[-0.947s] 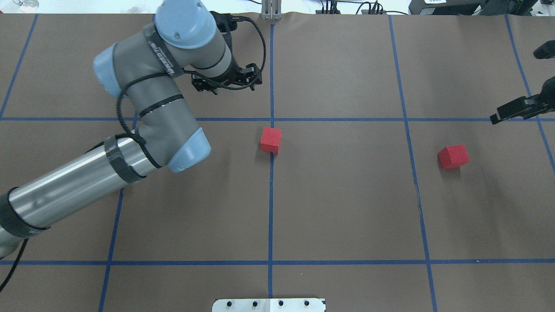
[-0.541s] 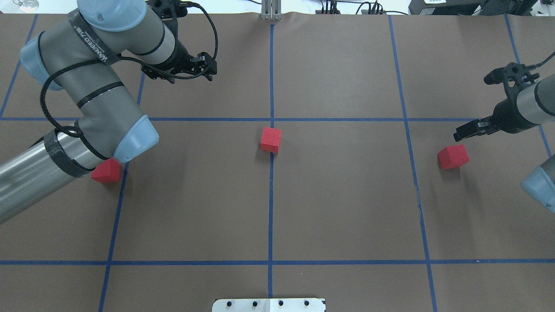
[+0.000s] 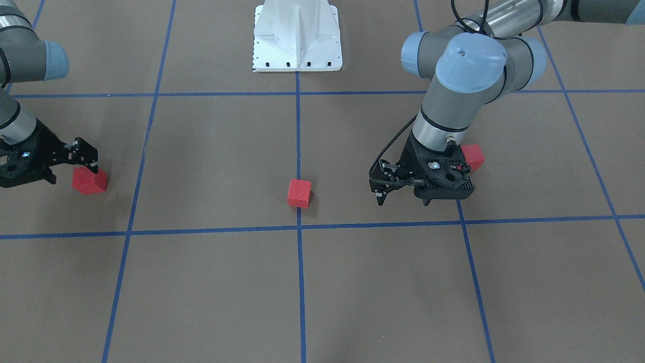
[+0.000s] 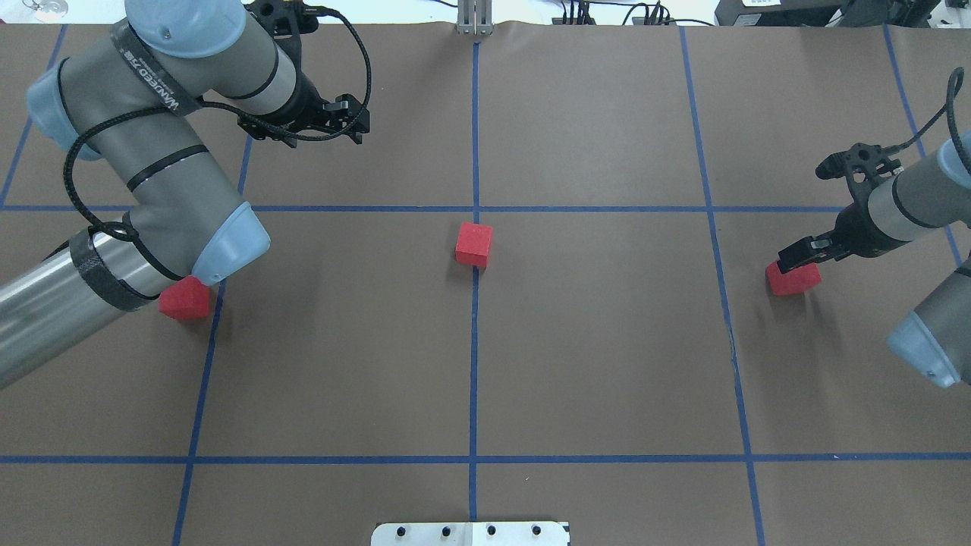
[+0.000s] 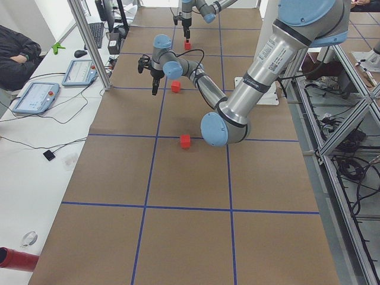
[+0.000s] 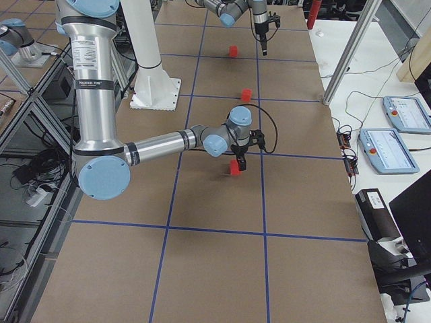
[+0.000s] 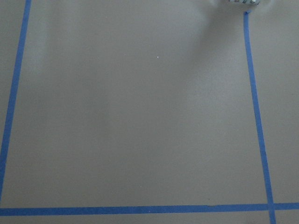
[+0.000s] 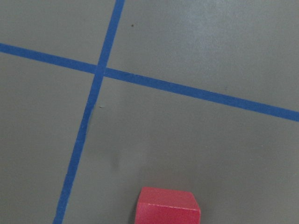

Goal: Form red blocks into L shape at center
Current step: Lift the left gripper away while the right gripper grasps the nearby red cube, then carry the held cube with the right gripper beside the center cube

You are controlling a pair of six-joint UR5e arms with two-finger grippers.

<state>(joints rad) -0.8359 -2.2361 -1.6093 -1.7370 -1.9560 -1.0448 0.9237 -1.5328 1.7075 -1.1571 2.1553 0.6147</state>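
Note:
Three red blocks lie apart on the brown gridded floor. One block [image 4: 474, 244] [image 3: 299, 193] sits on the middle tape line, just on the robot's side of the center [image 4: 476, 208] [image 3: 299, 227]. A second block [image 4: 184, 299] [image 3: 472, 156] lies beside my left arm's elbow. My left gripper [image 4: 311, 130] [image 3: 403, 196] hangs open and empty over bare floor, beyond that block. The third block [image 4: 793, 279] [image 3: 89, 181] [image 8: 168, 206] lies on the right. My right gripper [image 4: 800, 254] [image 3: 70, 169] is open just above its far edge, not around it.
The white robot base [image 4: 470, 533] [image 3: 297, 35] stands on the middle line at the near edge. A metal bracket [image 4: 474, 19] sits at the far edge. Side tables with tablets [image 5: 35, 95] [image 6: 397, 114] and frame posts flank the floor. A seated person [image 5: 15, 53] is at one corner.
My left arm swung left away from the middle block, uncovering the left block. My right gripper came in from the right edge and dropped to the right block.

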